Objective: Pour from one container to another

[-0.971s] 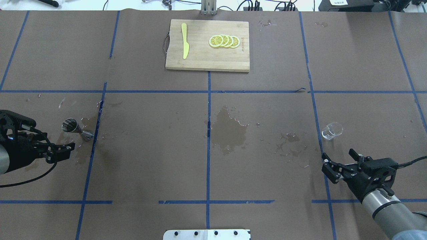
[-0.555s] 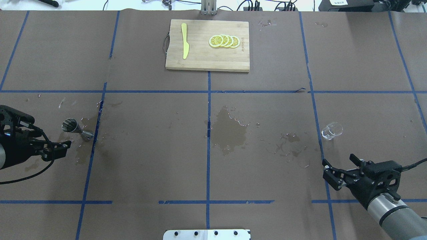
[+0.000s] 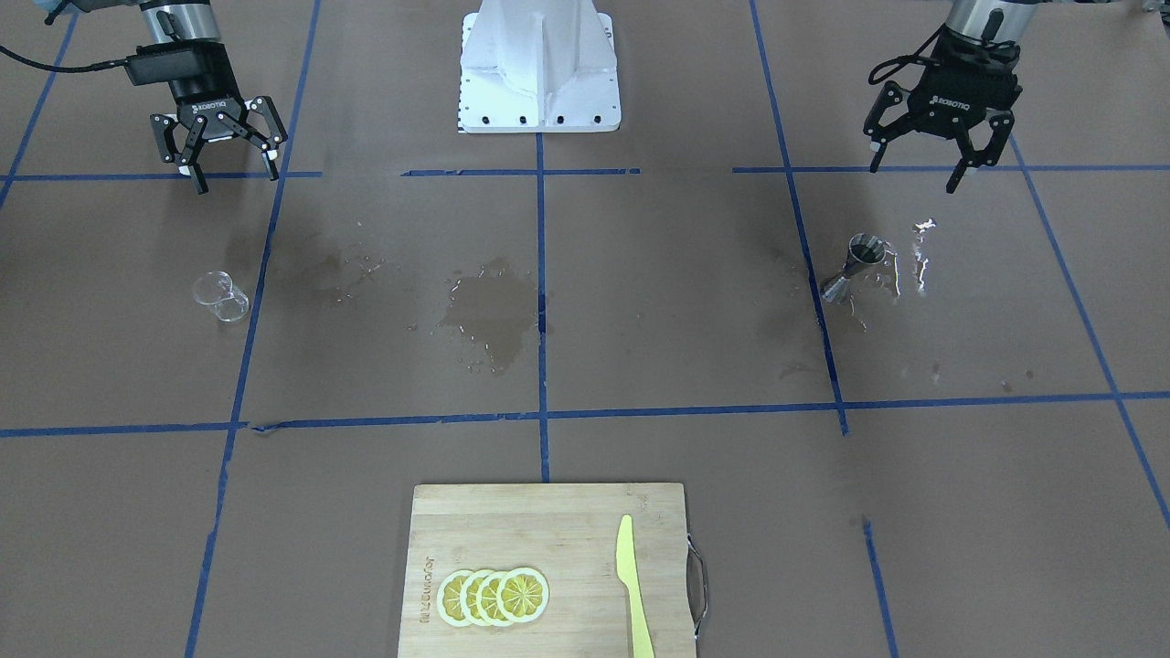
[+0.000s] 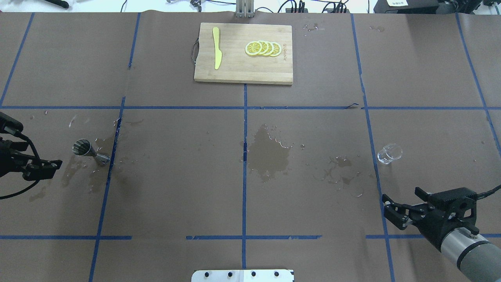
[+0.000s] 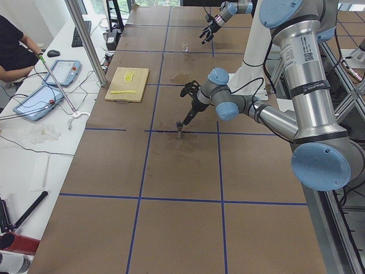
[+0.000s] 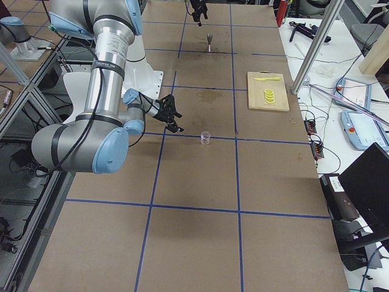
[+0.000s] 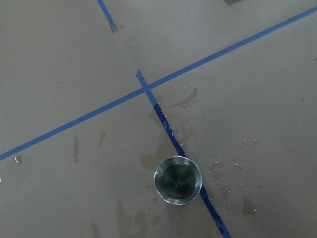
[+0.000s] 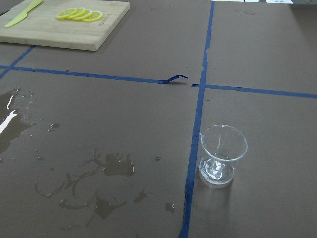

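My left pincer hangs with its fingers spread wide and nothing between them. My right pincer is the same, parted and empty. I take the cutting board at the far middle of the table as my mark. The glass beaker stands upright well to the board's right and nearer me, just right of a blue tape line. My right pincer is nearer me again and apart from it. The jigger stands upright well to the board's left and nearer me, just left of another tape line, on wet paper. My left pincer is apart from it, further left, at the overhead view's edge. Straight from the board toward me lies a wet patch. The broad stretch of brown paper between jigger and beaker lies open, marked by that patch and scattered drops. On the board lie a yellow knife and lemon slices.
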### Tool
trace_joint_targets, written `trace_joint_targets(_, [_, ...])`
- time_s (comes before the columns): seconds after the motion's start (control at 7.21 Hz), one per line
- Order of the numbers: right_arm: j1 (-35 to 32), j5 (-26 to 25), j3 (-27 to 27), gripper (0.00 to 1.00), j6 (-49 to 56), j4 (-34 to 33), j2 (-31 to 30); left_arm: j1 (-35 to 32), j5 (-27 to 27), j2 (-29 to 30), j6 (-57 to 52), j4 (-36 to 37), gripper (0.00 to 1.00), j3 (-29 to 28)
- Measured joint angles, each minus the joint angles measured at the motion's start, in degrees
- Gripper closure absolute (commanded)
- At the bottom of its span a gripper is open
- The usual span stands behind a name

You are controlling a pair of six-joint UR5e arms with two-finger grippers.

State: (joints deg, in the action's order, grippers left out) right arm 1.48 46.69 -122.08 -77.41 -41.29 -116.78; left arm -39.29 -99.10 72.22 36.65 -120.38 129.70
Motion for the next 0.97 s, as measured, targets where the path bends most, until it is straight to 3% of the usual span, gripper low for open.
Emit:
trace_joint_targets(0.28, [-2.87,5.87,-1.92,0.00,0.25,-1.75,-0.89,-2.42,-3.74,4.39,-1.74,7.83,0.00,0.84])
trace_joint_targets(0.55, [-11.78,18.76,-7.13,0.00,1.54,-9.45,-0.52,-5.26,-5.40,9.20,-4.33,15.40,0.00,2.40])
trace_joint_targets(0.97, [-26.10,37.40,-10.25,0.00,9.84,-13.31,-0.22,-11.84,-8.33,15.20,-11.71,24.64,0.00,3.02])
